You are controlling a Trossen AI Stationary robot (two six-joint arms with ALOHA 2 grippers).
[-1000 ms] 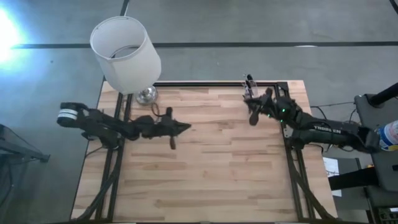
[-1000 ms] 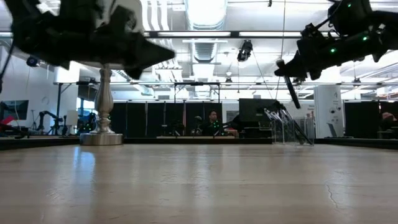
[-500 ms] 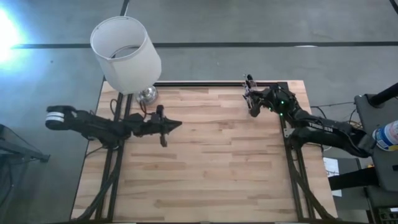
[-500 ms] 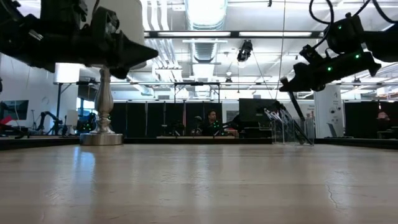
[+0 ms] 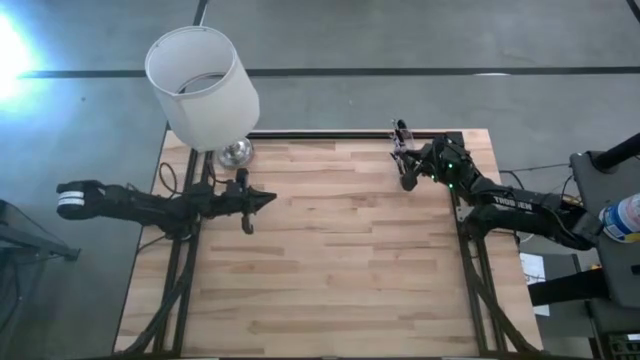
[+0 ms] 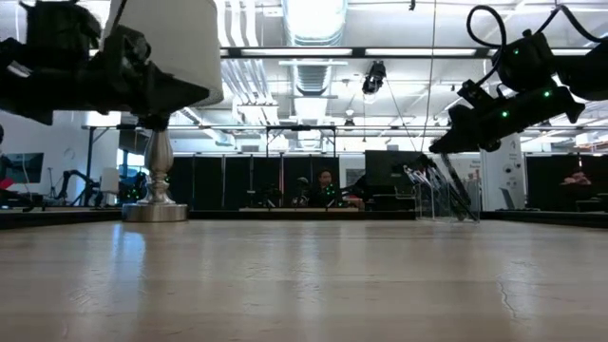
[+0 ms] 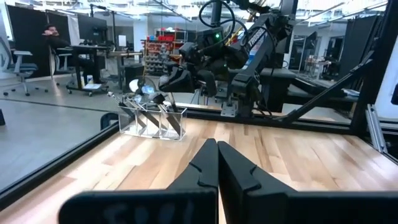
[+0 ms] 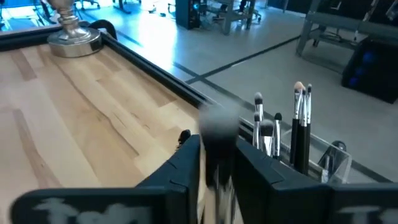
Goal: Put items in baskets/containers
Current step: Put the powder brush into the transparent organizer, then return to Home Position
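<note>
Several brushes stand upright in a small clear container at the table's far right edge. My right gripper hovers right over the container, with its fingers apart. A dark, blurred brush stands between them. My left gripper is shut on nothing, above the table's left part, and points level toward the right. My right gripper has the blurred brush upright between its two fingers, which slant down from the table's right side. A light gap shows beside the brush's shaft. I cannot tell whether either finger touches it.
A lamp with a big white shade stands on its metal foot at the table's far left corner. A black rail runs along the far edge. Bare wood lies in the middle and near parts. A person sits in the room beyond.
My left gripper has drawn back toward the table's left edge, staying shut. My right gripper has swung toward the far edge and sunk over the container. The brush under it has come down among the brushes standing there.
</note>
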